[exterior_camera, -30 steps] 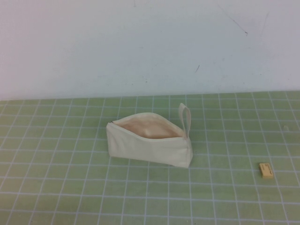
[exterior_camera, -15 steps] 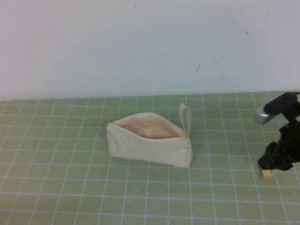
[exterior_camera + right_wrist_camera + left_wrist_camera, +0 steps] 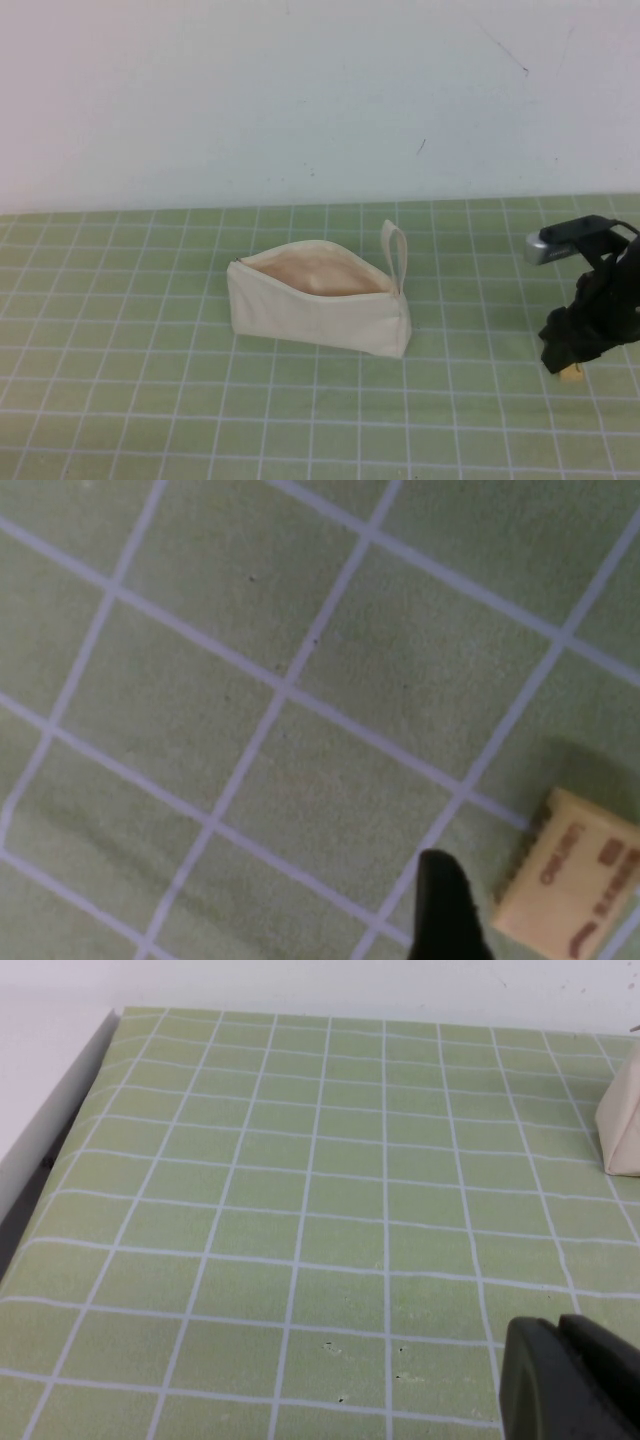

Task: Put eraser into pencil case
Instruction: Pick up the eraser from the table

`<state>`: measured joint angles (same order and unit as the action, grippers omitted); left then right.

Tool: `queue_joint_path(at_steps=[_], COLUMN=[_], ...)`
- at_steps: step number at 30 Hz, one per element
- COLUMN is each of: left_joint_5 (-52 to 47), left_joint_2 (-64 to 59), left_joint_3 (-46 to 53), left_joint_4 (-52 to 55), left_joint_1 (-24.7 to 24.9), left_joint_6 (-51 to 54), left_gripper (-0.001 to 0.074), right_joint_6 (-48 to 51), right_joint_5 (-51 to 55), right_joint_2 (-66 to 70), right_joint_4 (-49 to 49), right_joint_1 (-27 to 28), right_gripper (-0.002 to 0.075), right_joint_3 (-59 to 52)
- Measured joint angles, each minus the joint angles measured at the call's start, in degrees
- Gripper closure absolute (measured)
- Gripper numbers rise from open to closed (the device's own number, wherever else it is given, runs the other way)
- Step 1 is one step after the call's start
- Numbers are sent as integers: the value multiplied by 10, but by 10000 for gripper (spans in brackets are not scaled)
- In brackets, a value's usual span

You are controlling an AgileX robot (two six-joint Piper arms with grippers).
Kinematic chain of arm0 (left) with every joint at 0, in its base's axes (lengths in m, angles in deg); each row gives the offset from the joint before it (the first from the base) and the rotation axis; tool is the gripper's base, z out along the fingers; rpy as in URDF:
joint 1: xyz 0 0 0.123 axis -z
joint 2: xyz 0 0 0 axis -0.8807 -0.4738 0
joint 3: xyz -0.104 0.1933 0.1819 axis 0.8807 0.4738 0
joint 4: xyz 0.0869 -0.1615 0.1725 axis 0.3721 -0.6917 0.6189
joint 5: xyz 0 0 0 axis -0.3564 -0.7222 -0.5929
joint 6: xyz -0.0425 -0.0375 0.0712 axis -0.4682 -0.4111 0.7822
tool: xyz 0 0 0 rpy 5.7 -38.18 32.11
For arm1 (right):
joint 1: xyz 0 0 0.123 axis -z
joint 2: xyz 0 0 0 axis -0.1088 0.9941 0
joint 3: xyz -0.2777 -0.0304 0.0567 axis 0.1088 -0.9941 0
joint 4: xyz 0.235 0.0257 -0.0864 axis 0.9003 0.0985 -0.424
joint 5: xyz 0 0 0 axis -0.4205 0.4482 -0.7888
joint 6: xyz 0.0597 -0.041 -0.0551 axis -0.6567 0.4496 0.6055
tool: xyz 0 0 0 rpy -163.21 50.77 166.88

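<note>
1. High view shows the right gripper [image 3: 567,366] low over the green gridded counter [image 3: 120,400], its jaws directly above the tiny pale yellow-tan eraser block [image 3: 571,373], which peeks out beneath them.
2. Right wrist view has one dark fingertip [image 3: 447,900] just beside the eraser [image 3: 566,888], apparently not touching; I cannot tell how wide the jaws stand.
3. Risk: the block is small and flat, so a finger landing on its edge could skid it away or tip it.
4. The cream-white wedge-shaped fabric pencil case [image 3: 318,308] stands well apart from those jaws, mouth open, loop strap [image 3: 395,252] on its nearer end; the strap could snag an approach.
5. The left gripper [image 3: 575,1380] shows only in its wrist view, jaws seemingly closed, empty, the pouch corner [image 3: 625,1130] far ahead.
</note>
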<state>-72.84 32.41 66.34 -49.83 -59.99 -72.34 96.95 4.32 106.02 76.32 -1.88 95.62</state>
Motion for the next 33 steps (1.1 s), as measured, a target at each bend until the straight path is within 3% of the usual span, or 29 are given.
queue_joint_path(at_steps=[5,11,16,23,28,33], left_joint_5=[0,0,0,0,0,0], left_joint_2=[0,0,0,0,0,0], left_joint_3=[0,0,0,0,0,0], left_joint_4=[0,0,0,0,0,0], left_joint_1=[0,0,0,0,0,0], left_joint_6=[0,0,0,0,0,0], left_gripper=[736,736,736,736,736,736], right_joint_6=[-5,5,30,47,90,184], right_joint_5=[3,3,35,215,276,276], right_joint_2=[21,23,23,24,24,24], right_joint_4=[0,1,1,17,131,276], right_joint_1=[0,0,0,0,-6,-60], right_gripper=[373,525,525,525,525,525], right_joint_3=[0,0,13,146,277,353])
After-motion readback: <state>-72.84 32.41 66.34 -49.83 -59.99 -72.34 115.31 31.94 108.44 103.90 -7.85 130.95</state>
